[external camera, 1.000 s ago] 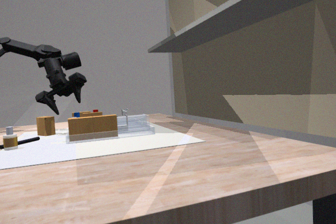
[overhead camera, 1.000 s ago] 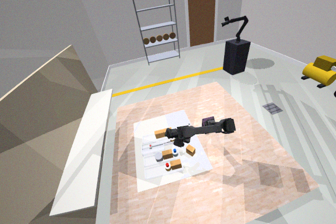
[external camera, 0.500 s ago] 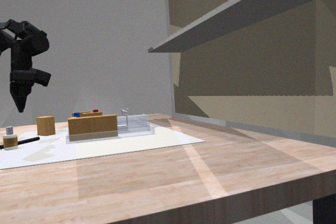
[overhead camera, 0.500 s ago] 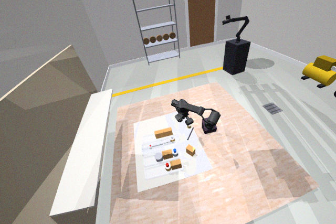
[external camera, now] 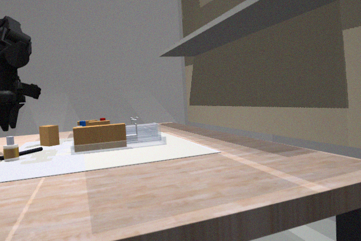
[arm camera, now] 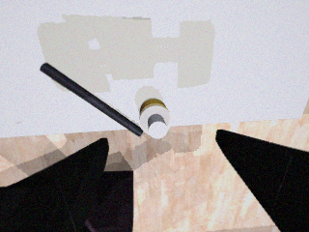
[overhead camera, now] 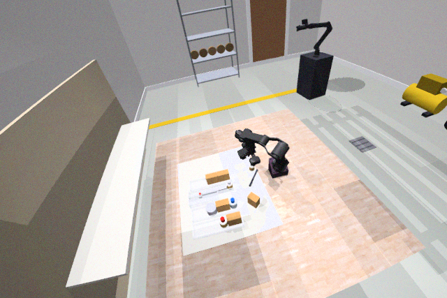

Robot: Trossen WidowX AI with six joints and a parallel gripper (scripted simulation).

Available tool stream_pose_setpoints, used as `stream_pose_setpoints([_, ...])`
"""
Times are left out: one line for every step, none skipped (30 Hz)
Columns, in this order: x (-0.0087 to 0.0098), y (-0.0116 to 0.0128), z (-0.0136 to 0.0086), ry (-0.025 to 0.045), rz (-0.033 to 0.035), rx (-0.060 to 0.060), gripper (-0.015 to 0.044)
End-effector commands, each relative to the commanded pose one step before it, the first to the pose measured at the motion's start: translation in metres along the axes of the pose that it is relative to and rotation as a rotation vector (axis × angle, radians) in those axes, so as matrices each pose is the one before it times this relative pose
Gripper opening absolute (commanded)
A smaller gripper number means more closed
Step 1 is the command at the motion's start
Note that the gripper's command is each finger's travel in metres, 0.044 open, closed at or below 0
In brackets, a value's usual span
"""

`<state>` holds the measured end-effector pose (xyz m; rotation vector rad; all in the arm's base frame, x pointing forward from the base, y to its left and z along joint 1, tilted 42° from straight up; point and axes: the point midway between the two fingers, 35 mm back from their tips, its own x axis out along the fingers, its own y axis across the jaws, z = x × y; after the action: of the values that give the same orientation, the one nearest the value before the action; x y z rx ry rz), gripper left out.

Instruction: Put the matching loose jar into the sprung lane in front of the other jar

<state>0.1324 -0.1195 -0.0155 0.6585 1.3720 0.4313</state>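
Observation:
The loose jar (overhead camera: 251, 167) (external camera: 10, 152) (arm camera: 154, 111), with a pale grey cap and an amber band, stands upright near the mat's edge. My gripper (overhead camera: 254, 160) (external camera: 8, 128) (arm camera: 163, 138) is open and empty, pointing down above the loose jar. In the wrist view the jar's cap shows between the fingertips, well below them. A similar small jar (overhead camera: 229, 185) stands at the front end of the sprung lane, with a thin rod (overhead camera: 214, 192) running back behind it. The pusher plate and front stop are too small to make out.
A black stick (overhead camera: 253, 177) (external camera: 30, 151) (arm camera: 92, 99) lies beside the loose jar. A loose brown box (overhead camera: 253, 199) (external camera: 48, 135) stands before the clear lanes. Other lanes hold brown boxes, a blue-capped jar (overhead camera: 232, 202) and a red-capped jar (overhead camera: 222, 220). A long box (overhead camera: 217, 176) (external camera: 98, 136) flanks the sprung lane.

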Motion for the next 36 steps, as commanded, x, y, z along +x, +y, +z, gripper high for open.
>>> stream_pose_setpoints([0.01109,0.00132,-0.00074,-0.00229,0.00554,0.0052,0.044])
stream_pose_setpoints([0.0,0.00048,-0.00048,0.00003,0.00002,0.0,0.044])
stream_pose_setpoints([0.0,0.00048,-0.00048,0.00003,0.00002,0.0,0.044])
stream_pose_setpoints([0.00122,-0.00002,0.00003,-0.00002,0.0,0.0,0.044])
stream_pose_setpoints([0.00364,-0.00003,0.00007,-0.00006,0.00004,0.0,0.044])
stream_pose_setpoints([0.00543,0.00004,0.00001,-0.00009,0.00014,-0.0001,0.044])
stream_pose_setpoints([0.0036,0.00009,-0.00005,-0.00005,0.00014,-0.0001,0.044])
stream_pose_setpoints([0.00119,0.00004,-0.00003,-0.00002,0.00006,0.0,0.044])
stream_pose_setpoints([0.0,0.0,0.0,0.0,0.0,0.0,0.044])
stream_pose_setpoints([0.00026,-0.00001,0.00002,0.0,-0.00001,0.0,0.044])
stream_pose_setpoints([0.00079,-0.00004,0.00004,-0.00001,-0.00002,0.0,0.044])
stream_pose_setpoints([0.00131,-0.00006,0.00007,-0.00002,-0.00003,0.0,0.044])
stream_pose_setpoints([0.00162,-0.00006,0.00008,-0.00003,-0.00003,0.0,0.044])
stream_pose_setpoints([0.00161,-0.00005,0.00007,-0.00003,-0.00002,0.0,0.044])
stream_pose_setpoints([0.00161,-0.00004,0.00006,-0.00003,-0.00001,0.0,0.044])
stream_pose_setpoints([0.00161,-0.00003,0.00005,-0.00003,0.0,0.0,0.044])
stream_pose_setpoints([0.0016,-0.00002,0.00004,-0.00003,0.00001,0.0,0.044])
stream_pose_setpoints([0.0016,-0.00001,0.00003,-0.00003,0.00002,0.0,0.044])
stream_pose_setpoints([0.00159,0.0,0.00002,-0.00003,0.00003,0.0,0.044])
stream_pose_setpoints([0.00159,0.00001,0.00001,-0.00003,0.00004,0.0,0.044])
stream_pose_setpoints([0.00159,0.00002,0.0,-0.00003,0.00005,0.0,0.044])
stream_pose_setpoints([0.00159,0.00003,-0.00001,-0.00002,0.00006,0.0,0.044])
stream_pose_setpoints([0.00158,0.00004,-0.00002,-0.00002,0.00007,0.0,0.044])
stream_pose_setpoints([0.00158,0.00005,-0.00003,-0.00002,0.00008,0.0,0.044])
stream_pose_setpoints([0.00157,0.00005,-0.00004,-0.00002,0.00009,0.0,0.044])
stream_pose_setpoints([0.00157,0.00006,-0.00005,-0.00002,0.0001,0.0,0.044])
stream_pose_setpoints([0.00156,0.00007,-0.00006,-0.00002,0.00011,0.0,0.044])
stream_pose_setpoints([0.00156,0.00008,-0.00007,-0.00002,0.00012,0.0,0.044])
stream_pose_setpoints([0.00155,0.00009,-0.00007,-0.00002,0.00013,0.0,0.044])
stream_pose_setpoints([0.00123,0.00008,-0.00007,-0.00001,0.00011,0.0,0.044])
stream_pose_setpoints([0.00073,0.00005,-0.00004,-0.00001,0.00007,0.0,0.044])
stream_pose_setpoints([0.00024,0.00002,-0.00001,0.0,0.00002,0.0,0.044])
stream_pose_setpoints([0.0,0.0,0.0,0.0,0.0,0.0,0.0414])
stream_pose_setpoints([0.0,0.0,0.0,0.0,0.0,0.0,0.0387])
stream_pose_setpoints([0.0,0.0,0.0,0.0,0.0,0.0,0.0361])
stream_pose_setpoints([0.0,0.0,0.0,0.0,0.0,0.0,0.0335])
